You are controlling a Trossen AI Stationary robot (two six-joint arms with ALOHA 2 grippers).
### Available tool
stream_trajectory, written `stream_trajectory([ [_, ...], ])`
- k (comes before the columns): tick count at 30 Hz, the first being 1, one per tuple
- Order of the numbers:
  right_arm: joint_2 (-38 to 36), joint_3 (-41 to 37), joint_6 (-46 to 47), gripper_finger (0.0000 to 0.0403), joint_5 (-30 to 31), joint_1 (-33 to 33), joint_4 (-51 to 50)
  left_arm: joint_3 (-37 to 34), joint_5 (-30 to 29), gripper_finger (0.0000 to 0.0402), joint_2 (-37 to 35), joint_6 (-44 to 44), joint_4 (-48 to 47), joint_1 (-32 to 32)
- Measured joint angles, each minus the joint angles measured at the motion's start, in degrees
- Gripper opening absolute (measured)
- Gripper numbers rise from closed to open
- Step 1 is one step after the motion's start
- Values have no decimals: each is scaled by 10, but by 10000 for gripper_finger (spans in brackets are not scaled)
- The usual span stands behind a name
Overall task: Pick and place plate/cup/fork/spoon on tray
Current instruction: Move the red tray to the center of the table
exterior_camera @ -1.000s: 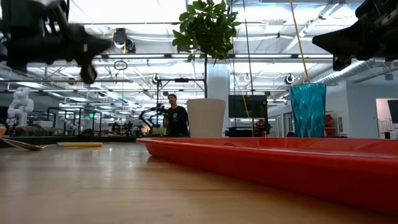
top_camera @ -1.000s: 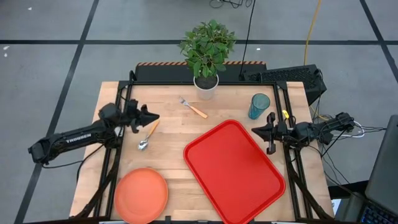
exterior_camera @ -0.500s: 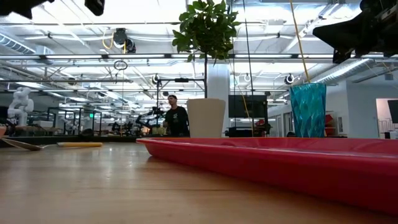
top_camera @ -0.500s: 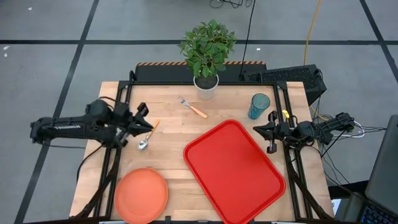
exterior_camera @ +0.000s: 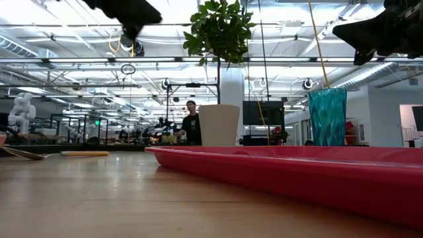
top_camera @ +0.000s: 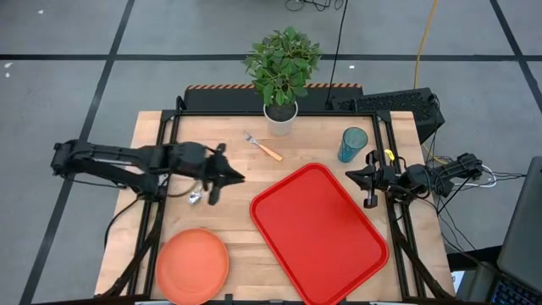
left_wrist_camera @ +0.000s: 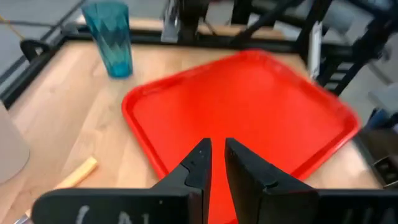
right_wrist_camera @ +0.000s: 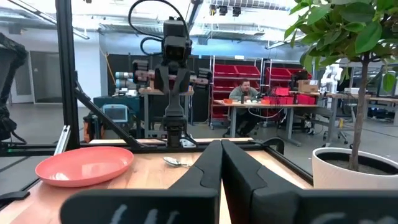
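Note:
The red tray [top_camera: 364, 254] lies at the table's right front and fills much of the left wrist view [left_wrist_camera: 186, 106]. The orange plate [top_camera: 192, 264] lies at the left front. The teal cup [top_camera: 352, 144] stands beyond the tray's far edge. The fork [top_camera: 264, 148] lies near the white plant pot. The spoon's bowl [top_camera: 195, 197] shows on the table; my left arm hides its handle. My left gripper [top_camera: 240, 178] hovers slightly open and empty between the spoon and the tray. My right gripper [top_camera: 349, 177] is shut and empty at the tray's right far corner, above the table.
A white pot with a green plant [top_camera: 281, 114] stands at the table's far edge, close to the fork. Black frame rails run along the table's left and right sides. A person [exterior_camera: 192, 125] stands in the room far behind the table.
My left gripper has swung from beside the spoon's far side toward the table's right edge, passing over the spoon's handle, and now points at the tray. In the low view it has moved to the right while staying high. The spoon has not moved.

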Motion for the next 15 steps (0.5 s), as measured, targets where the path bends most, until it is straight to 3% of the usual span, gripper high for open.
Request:
stream_trajectory([
  [7, 0, 0, 0, 0, 27, 0, 8, 67, 3, 47, 148, 11, -40, 17],
  [15, 0, 0, 1, 0, 30, 0, 0, 170, 5, 47, 222, 13, -157, 34],
])
